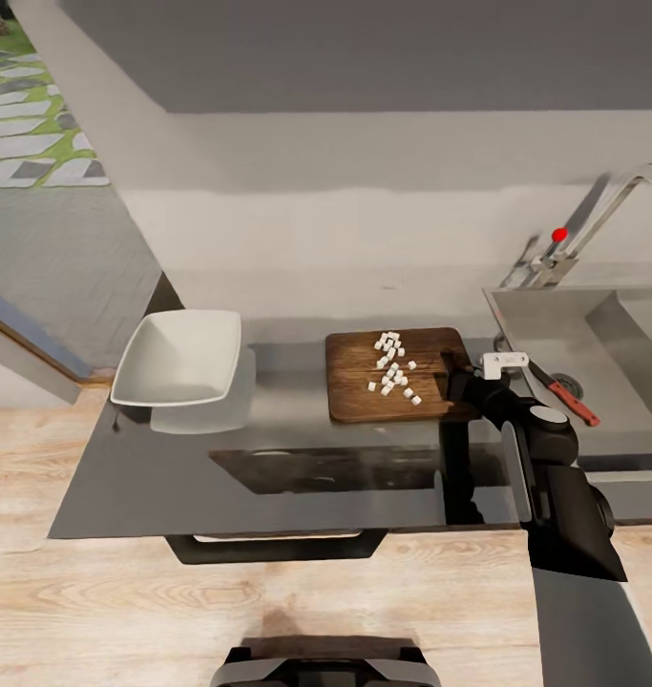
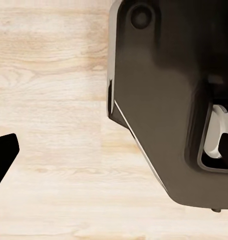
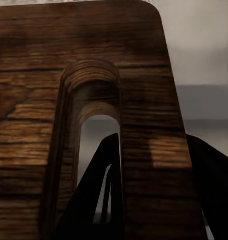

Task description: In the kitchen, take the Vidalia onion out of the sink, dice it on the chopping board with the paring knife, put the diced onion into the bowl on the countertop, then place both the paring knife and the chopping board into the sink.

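Observation:
The dark brown chopping board [image 1: 364, 386] lies flat on the grey countertop [image 1: 297, 429] with the diced onion [image 1: 392, 367] in small white cubes on top. My right gripper [image 1: 456, 374] is at the board's right end. In the right wrist view one finger [image 3: 101, 190] reaches through the slot handle and the other sits outside the end, so the right gripper [image 3: 154, 150] is shut on the board's [image 3: 43, 75] end strip. The white bowl [image 1: 178, 358] stands empty at the left. The paring knife [image 1: 569, 393] lies in the sink [image 1: 545, 320]. My left gripper [image 2: 116, 152] hangs open over the floor.
The chrome tap [image 1: 593, 224] with its red knob rises behind the sink. A grey wall runs behind the counter. Pale wooden floor [image 1: 125, 592] lies in front of it, and a dark handle [image 1: 278, 546] sticks out below the counter's front edge.

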You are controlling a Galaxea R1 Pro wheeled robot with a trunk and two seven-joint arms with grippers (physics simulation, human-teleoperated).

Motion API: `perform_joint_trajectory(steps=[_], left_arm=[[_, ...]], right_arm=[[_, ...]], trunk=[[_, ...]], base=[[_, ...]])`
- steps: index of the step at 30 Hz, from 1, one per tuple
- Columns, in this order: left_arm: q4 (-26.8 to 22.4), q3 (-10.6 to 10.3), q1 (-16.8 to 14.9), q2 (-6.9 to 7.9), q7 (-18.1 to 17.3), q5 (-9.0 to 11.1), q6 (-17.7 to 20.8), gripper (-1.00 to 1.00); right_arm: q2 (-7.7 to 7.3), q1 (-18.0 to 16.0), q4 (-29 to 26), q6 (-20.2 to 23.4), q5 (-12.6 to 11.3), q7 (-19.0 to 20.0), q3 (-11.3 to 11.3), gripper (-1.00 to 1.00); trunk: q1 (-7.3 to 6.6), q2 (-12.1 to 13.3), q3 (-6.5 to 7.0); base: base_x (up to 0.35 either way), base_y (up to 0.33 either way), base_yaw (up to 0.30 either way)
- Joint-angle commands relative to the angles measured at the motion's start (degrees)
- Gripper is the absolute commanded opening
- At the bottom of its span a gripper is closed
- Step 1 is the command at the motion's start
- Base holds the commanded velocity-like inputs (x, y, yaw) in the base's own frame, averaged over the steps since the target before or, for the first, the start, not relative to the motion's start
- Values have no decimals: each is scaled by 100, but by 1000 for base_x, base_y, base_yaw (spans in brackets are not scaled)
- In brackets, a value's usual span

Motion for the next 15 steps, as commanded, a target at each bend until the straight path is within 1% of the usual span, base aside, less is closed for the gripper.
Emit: perform_joint_trajectory(steps=[1, 15], left_arm=[[-4, -14, 2, 6, -17, 61, -9, 100], [-3, -14, 2, 6, -17, 61, -9, 100]], right_arm=[[0, -4, -7, 28, 48, 44, -6, -100], [1, -4, -7, 28, 48, 51, -6, -100]], trunk=[[4, -9, 2], [4, -9, 128]], base=[[0, 0, 0], [0, 0, 0]])
